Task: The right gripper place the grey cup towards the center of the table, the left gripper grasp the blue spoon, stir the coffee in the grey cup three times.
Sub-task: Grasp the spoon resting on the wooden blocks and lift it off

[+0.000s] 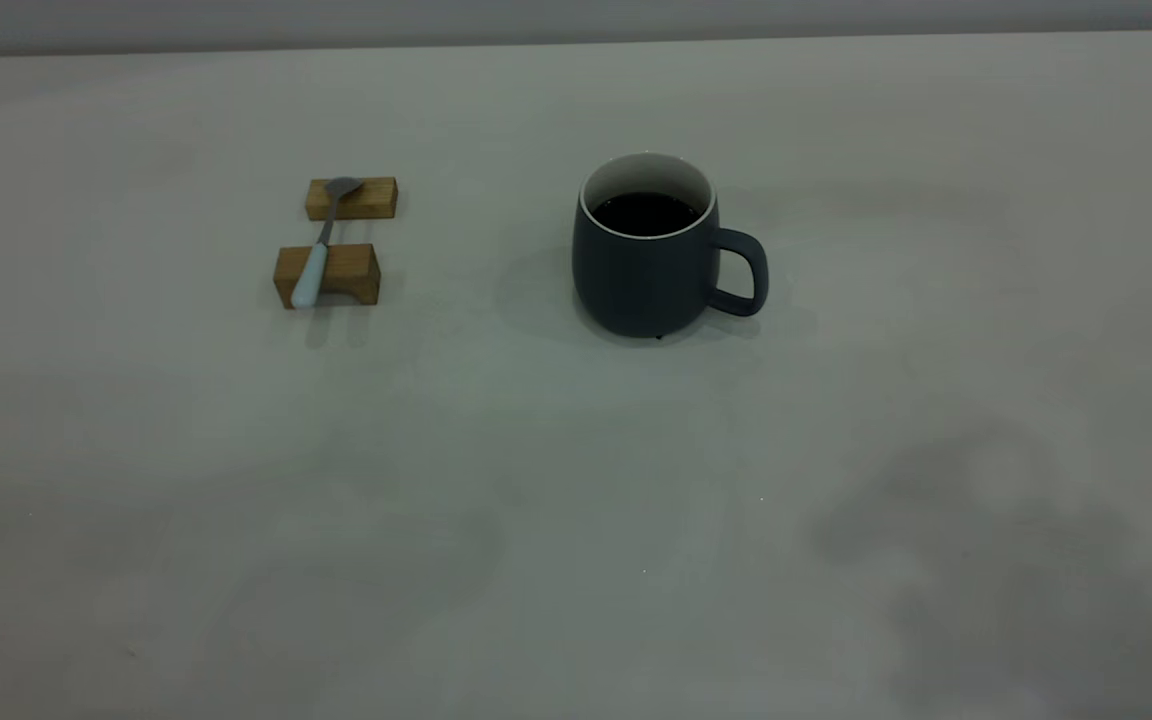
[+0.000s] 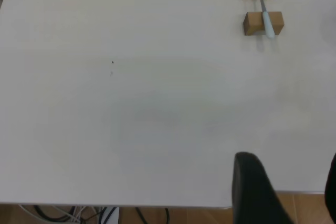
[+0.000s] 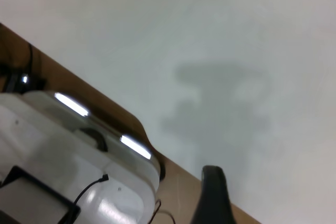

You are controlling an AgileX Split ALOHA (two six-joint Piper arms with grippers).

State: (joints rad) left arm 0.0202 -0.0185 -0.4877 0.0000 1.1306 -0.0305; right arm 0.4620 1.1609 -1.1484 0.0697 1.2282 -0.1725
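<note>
The grey cup [image 1: 641,280] stands upright near the middle of the table [image 1: 576,500], its handle toward the right, with dark coffee [image 1: 646,213] inside. To its left, the blue spoon [image 1: 321,240] lies across two wooden blocks, also in the left wrist view [image 2: 265,11]. Neither gripper shows in the exterior view. My left gripper [image 2: 294,187] hangs open over the table's near edge, far from the spoon, with nothing between its fingers [image 2: 252,182]. My right gripper [image 3: 278,203] hovers over the table's edge; one finger [image 3: 212,195] shows, with a wide bare gap beside it.
Two brown wooden blocks [image 1: 374,198] [image 1: 356,270] hold the spoon off the tabletop. Beyond the table's edge lie cables [image 2: 79,213] and a white device with lit strips [image 3: 79,145]. Arm shadows fall on the front of the table [image 1: 986,520].
</note>
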